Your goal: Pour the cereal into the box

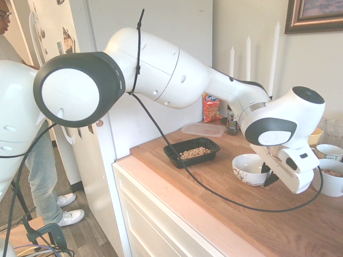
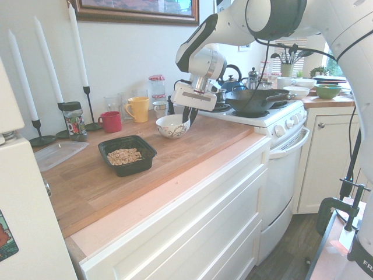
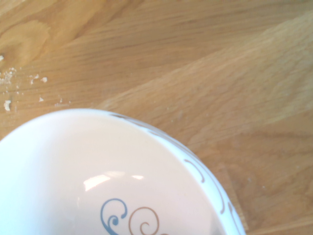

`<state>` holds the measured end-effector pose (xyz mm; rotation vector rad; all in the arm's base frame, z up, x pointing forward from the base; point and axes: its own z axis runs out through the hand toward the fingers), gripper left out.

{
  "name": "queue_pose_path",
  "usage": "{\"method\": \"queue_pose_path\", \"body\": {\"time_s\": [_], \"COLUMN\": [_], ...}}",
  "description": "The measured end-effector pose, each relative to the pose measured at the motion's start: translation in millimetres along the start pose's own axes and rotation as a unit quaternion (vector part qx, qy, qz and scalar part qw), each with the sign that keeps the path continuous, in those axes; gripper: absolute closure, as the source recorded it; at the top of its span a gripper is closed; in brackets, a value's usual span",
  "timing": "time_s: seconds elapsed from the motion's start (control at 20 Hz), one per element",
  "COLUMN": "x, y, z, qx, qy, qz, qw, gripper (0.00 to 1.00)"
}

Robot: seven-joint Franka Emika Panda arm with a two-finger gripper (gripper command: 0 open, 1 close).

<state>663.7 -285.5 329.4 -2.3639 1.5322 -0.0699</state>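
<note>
First exterior view: cereal point(image 1: 194, 152) already sits in the black box point(image 1: 172, 154) on the wooden counter point(image 1: 225, 214), so the pour looks done. White bowl point(image 1: 247, 168) is upright, low over or on the counter, well apart from the box; gripper point(image 1: 269, 174) is at its far rim, fingers closed tight on that rim by my read, though the hand body covers most of them. What's left is likely just letting go of the bowl and backing off. Clear flat container point(image 1: 203, 129) and a snack packet point(image 1: 211, 107) sit behind the box. Second exterior view: box point(image 2: 145, 152) with cereal point(image 2: 124, 156) piled in the middle, bowl point(image 2: 172, 126) between box and stove point(image 2: 274, 116), gripper point(image 2: 187, 115) pinching the bowl's rim; can't tell if the bowl bottom touches the wood. Red mug point(image 2: 111, 122) and yellow mug point(image 2: 138, 109) stand behind. Wrist view: bowl point(image 3: 98, 166) interior fills the lower part, looks empty, swirl print visible, a few crumbs point(image 3: 10, 78) on the counter point(image 3: 195, 63); box and cereal out of frame, bowl cut off at the edge.
</note>
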Motion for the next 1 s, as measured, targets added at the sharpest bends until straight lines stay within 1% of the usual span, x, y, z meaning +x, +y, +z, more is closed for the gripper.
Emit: {"method": "queue_pose_path", "body": {"time_s": [0.3, 0.5, 0.75, 0.9, 1.0], "x": [-0.6, -0.8, -19.1, -43.0, -58.3], "y": [-0.8, -5.0, -27.3, -47.9, -57.6], "z": [1.2, -5.9, -39.5, -61.4, -67.3], "qx": [0.002, -0.003, -0.047, -0.087, -0.11], "qy": [-0.002, 0.011, 0.069, 0.117, 0.137], "qz": [0.001, -0.008, -0.035, -0.051, -0.058], "qw": [1.0, 1.0, 0.996, 0.988, 0.983], "gripper": [0.0, 0.0, 0.0, 0.0, 0.0]}}
